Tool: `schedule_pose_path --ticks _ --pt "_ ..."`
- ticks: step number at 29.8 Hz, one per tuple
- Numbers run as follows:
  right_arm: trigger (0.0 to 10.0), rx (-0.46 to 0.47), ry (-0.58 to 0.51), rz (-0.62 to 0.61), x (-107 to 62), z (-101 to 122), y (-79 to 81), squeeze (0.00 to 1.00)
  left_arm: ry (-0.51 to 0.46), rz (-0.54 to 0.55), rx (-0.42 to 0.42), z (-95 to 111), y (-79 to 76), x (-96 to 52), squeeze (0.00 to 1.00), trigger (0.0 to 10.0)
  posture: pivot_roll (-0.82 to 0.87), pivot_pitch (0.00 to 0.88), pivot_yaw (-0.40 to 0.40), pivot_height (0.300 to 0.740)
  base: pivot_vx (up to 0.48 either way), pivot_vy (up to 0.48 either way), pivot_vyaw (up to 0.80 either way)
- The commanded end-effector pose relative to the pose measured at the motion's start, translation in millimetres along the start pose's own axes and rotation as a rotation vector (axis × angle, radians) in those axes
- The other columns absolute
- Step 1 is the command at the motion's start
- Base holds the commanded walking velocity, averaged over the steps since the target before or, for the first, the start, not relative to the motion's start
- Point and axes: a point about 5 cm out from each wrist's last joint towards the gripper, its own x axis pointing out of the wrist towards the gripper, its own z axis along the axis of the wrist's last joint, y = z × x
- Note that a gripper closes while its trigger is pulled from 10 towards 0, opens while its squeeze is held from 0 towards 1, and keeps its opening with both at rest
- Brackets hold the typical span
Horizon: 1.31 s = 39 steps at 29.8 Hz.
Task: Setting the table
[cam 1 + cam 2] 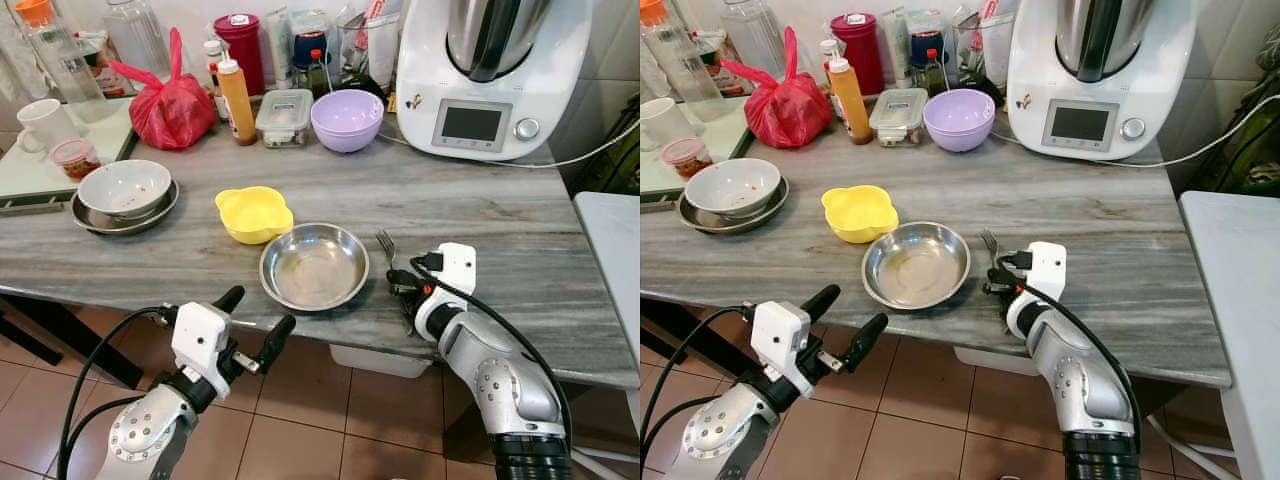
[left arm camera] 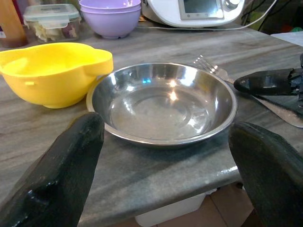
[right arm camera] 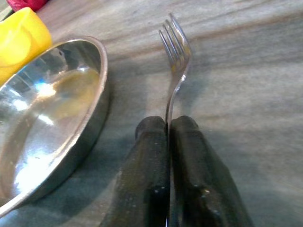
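Two tools at work. Right tool (image 1: 402, 287) is closed tight on the handle of a fork (image 3: 174, 71), fingers (image 3: 150, 156) pinched flat either side of the metal; tines point away from the robot, over the grey worktop (image 1: 480, 220), just beside the right rim of the steel plate (image 1: 314, 265). Cannot tell whether the fork already rests on the surface or hangs a little above it. Left tool (image 1: 255, 322) hangs spread wide and empty, at the worktop's near edge, aimed at the plate. Yellow bowl (image 1: 254, 213) sits just behind and left of the plate, close to touching. Further back: purple bowl (image 1: 347, 119), red bag (image 1: 172, 108), big white kitchen machine (image 1: 490, 70); a used white bowl on a plate (image 1: 124, 192) at far left. Judgement: step in hand is laying the fork beside the plate. To do it well, keep the handle parallel to the plate's side, lower until the tines lie flat, release only once the metal is fully supported, then draw straight back so the fingers don't drag it askew or knock the rim.
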Motion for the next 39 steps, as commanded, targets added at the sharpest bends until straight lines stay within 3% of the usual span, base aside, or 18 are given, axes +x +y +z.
schedule_pose_path --ticks 1,13,17,27,39 --pt "10.0 0.001 0.029 -0.007 1.9 -2.6 0.1 1.0 -0.003 -0.002 0.013 3.4 -0.5 0.4 0.0 10.0 -0.13 0.087 0.076 0.74 0.0 0.0 0.0" --pt "10.0 -0.103 0.041 -0.034 -0.5 1.0 -3.6 1.0 0.003 -0.023 0.005 2.0 -4.3 2.3 0.0 10.0 -0.14 0.083 0.077 0.74 0.0 0.0 0.0" --pt "10.0 -0.199 -0.009 -0.023 -3.1 11.5 1.0 1.0 0.004 -0.024 0.004 0.6 -4.5 2.7 0.0 10.0 -0.14 0.084 0.078 0.74 0.0 0.0 0.0" --pt "10.0 -0.214 0.022 -0.029 -5.5 3.9 -0.1 1.0 0.009 -0.022 0.003 -0.4 -4.3 0.6 0.0 10.0 -0.14 0.089 0.077 0.74 0.0 0.0 0.0" --pt "10.0 -0.306 -0.091 -0.038 -15.5 13.4 2.5 1.0 0.006 -0.024 0.003 3.9 -5.0 3.8 0.0 10.0 -0.14 0.097 0.08 0.74 0.0 0.0 0.0"
